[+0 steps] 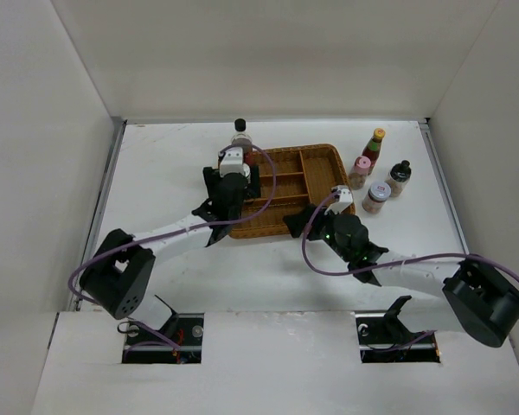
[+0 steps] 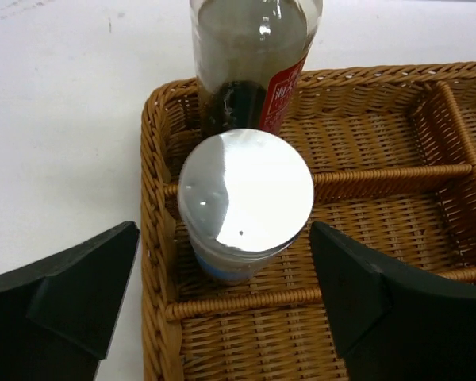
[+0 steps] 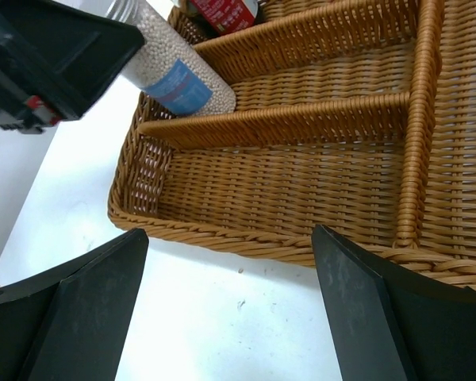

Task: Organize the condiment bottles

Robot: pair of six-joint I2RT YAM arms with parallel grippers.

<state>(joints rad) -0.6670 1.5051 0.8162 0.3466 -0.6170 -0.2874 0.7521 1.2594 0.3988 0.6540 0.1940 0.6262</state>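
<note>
Condiment bottles stand in two groups. Two are in the wicker tray (image 2: 155, 206), at its left end. The clear bottle (image 2: 250, 63) is in the far-left compartment. It has a black cap in the overhead view, dark liquid low in the glass and a red label. The blue-white-lidded jar (image 2: 246, 194) stands upright in the next compartment nearer. It has a flat white lid, a blue label and small white beads inside.

The other four are on the table (image 1: 156, 173), right of the tray:
- The red sauce bottle (image 1: 374, 149) with an orange cap is farthest.
- The pink-capped bottle (image 1: 360, 171) is just beside it.
- The dark black-capped bottle (image 1: 399, 177) is further right.
- The lavender-lidded jar (image 1: 376, 197) is nearest.

The left gripper (image 2: 224, 238) is released, its jaws spread on either side of the white-lidded jar and holding nothing. The right gripper (image 3: 228, 234) is also spread wide and empty, above the tray's near rim.

From overhead, the left gripper hides the white-lidded jar. The left wrist view cuts off the clear bottle's top. The right wrist view shows only a scrap of its red label, and there the jar's lid sits partly behind the left gripper. Label lettering is too small to read.
</note>
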